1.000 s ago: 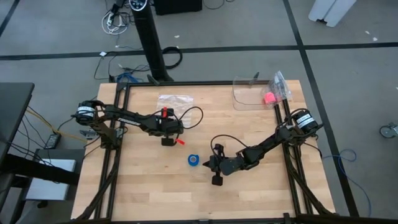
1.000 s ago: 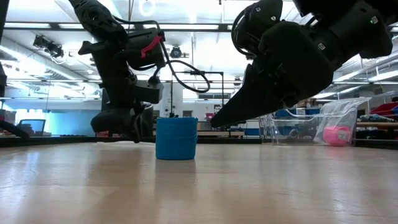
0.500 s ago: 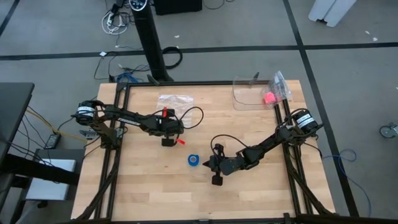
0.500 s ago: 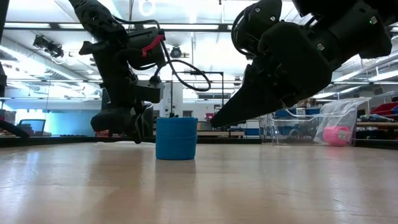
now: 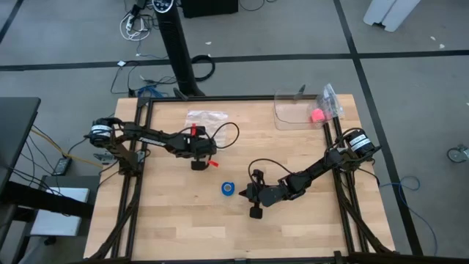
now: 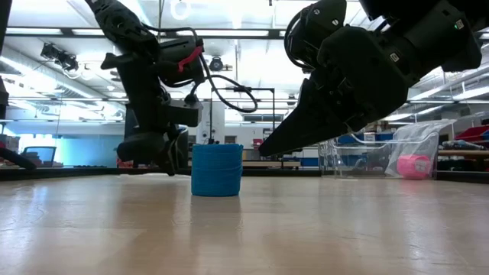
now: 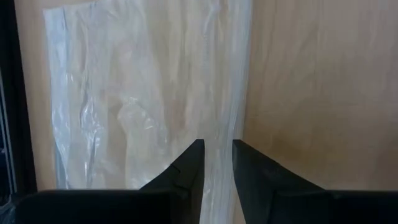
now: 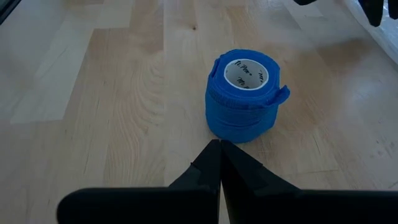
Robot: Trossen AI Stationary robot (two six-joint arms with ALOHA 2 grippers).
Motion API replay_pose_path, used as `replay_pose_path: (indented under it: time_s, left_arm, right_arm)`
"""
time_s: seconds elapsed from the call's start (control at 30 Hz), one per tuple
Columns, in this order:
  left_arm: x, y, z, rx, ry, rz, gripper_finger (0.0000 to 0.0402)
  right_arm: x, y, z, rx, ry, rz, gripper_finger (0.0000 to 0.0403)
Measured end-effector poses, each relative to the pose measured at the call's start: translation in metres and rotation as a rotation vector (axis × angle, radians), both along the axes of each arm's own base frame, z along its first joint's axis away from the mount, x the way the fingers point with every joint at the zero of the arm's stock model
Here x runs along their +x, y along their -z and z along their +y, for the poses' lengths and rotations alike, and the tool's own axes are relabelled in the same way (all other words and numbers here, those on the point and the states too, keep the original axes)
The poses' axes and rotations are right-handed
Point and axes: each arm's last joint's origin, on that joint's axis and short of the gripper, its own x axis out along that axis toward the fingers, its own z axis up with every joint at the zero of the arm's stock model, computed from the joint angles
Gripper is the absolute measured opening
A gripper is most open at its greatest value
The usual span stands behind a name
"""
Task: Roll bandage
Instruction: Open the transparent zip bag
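The bright blue bandage [image 5: 229, 188] is a small hollow-centred coil standing on one flat end on the wooden table, near its middle; it also shows in the low view [image 6: 217, 169] and the right wrist view [image 8: 244, 93]. My right gripper [image 5: 244, 194] is shut and empty. It hangs low just to the right of the coil, and its tips [image 8: 219, 144] point at the coil with a short gap between. My left gripper [image 5: 198, 166] points down over the table, farther back and to the left of the coil. Its fingers [image 7: 198, 149] stand a narrow gap apart and hold nothing.
A flat clear plastic bag [image 5: 206, 119] lies on the table near the far edge, beyond my left gripper [image 7: 143, 112]. A clear plastic container [image 5: 293, 114] and a bag with a small pink coil [image 5: 316, 115] sit at the far right corner. Bare wood lies toward the near edge.
My left gripper has drifted slightly toward the table's far edge. The blue coil and my right gripper have stayed where they were.
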Motion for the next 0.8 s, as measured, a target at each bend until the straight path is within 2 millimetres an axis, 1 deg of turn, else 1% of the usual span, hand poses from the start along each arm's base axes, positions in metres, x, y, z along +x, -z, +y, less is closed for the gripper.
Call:
replay_pose_path:
  time_s: [0.1, 0.17, 0.33, 0.63, 0.8]
  left_arm:
    - [0.002, 0.003, 0.0, -0.015, 0.006, -0.001, 0.009]
    - [0.003, 0.009, 0.0, -0.017, 0.009, 0.018, 0.009]
    - [0.006, 0.017, 0.001, 0.005, 0.004, 0.042, 0.009]
    - [0.01, 0.014, 0.001, 0.001, 0.004, 0.044, 0.0089]
    - [0.013, 0.01, 0.001, -0.022, 0.011, 0.054, 0.0069]
  right_arm:
    - [-0.001, 0.0, 0.001, 0.0, -0.004, 0.0, 0.0011]
    - [-0.001, 0.0, 0.002, 0.0, -0.006, 0.0, 0.0011]
    - [-0.001, 0.0, 0.002, 0.0, -0.007, 0.0, 0.0011]
    - [-0.001, 0.0, 0.002, -0.001, -0.007, 0.0, 0.0011]
    - [-0.003, 0.0, 0.007, -0.001, -0.021, 0.0, 0.0011]
